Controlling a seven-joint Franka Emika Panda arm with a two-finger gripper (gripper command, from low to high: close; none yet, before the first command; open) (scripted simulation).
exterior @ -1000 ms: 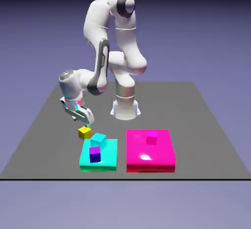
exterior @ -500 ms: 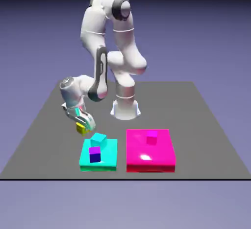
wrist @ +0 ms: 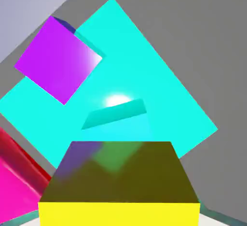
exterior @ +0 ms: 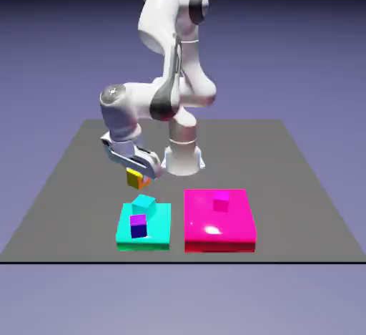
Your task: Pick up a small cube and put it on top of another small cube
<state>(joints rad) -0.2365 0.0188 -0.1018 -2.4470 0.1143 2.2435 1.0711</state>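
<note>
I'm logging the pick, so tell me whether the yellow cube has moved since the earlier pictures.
Yes. The yellow cube has risen in the exterior view, now higher above the cyan slab than before.

The arm (exterior: 175, 61) arches up and bends down toward the exterior view's left, its gripper (exterior: 146, 174) tilted and closed on something.

Yellow cube (exterior: 136, 178) lifted off the surface (exterior: 271, 176); now carried higher in the tool (exterior: 145, 176), shifted toward two o'clock in the exterior view. Tool raised and moved the same way. Arm (exterior: 154, 76) reconfigured: elbow shifted toward three o'clock, wrist brought up toward one o'clock.
</note>
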